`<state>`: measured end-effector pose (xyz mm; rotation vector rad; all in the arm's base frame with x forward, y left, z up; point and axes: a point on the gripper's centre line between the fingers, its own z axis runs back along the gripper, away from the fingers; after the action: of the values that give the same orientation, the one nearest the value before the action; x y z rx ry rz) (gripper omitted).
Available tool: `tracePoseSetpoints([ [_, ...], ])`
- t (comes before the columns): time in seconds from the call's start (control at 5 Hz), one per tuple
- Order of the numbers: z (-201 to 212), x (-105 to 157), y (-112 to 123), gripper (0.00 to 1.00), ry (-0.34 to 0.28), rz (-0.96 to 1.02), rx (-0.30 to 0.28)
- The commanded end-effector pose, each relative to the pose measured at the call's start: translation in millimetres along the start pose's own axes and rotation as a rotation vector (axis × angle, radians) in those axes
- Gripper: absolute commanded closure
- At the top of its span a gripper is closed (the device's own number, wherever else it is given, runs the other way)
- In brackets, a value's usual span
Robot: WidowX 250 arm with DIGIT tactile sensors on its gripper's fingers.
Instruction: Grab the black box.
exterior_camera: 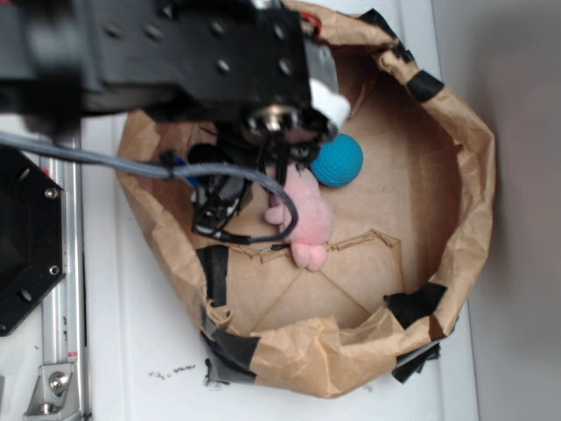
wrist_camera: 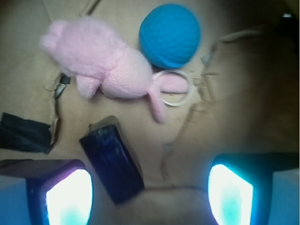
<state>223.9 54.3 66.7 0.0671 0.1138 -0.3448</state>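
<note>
Hovering over the black box (wrist_camera: 111,159), your gripper (wrist_camera: 149,197) has jaws spread wide and empty. You've lined up roughly; descending and closing remain.

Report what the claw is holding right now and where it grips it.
Nothing is held. The claw is open, its fingers spread apart; the black box lies on the cardboard between them, nearer the left finger, not clamped.

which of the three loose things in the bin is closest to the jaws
The black box, lying between the open jaws. The pink plush bunny and blue ball sit farther off.
</note>
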Motion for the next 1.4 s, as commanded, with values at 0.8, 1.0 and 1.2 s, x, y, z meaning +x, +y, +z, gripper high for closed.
tracePoseSetpoints([
  [0.8, -35.8, 16.4, -22.1, 1.00, 0.030, 0.000, -0.019],
  [1.0, 15.6, 19.7, -12.3, 1.00, -0.060, 0.074, 0.028],
  [1.2, 68.1, 23.6, -2.4, 1.00, -0.156, 0.150, 0.042],
])
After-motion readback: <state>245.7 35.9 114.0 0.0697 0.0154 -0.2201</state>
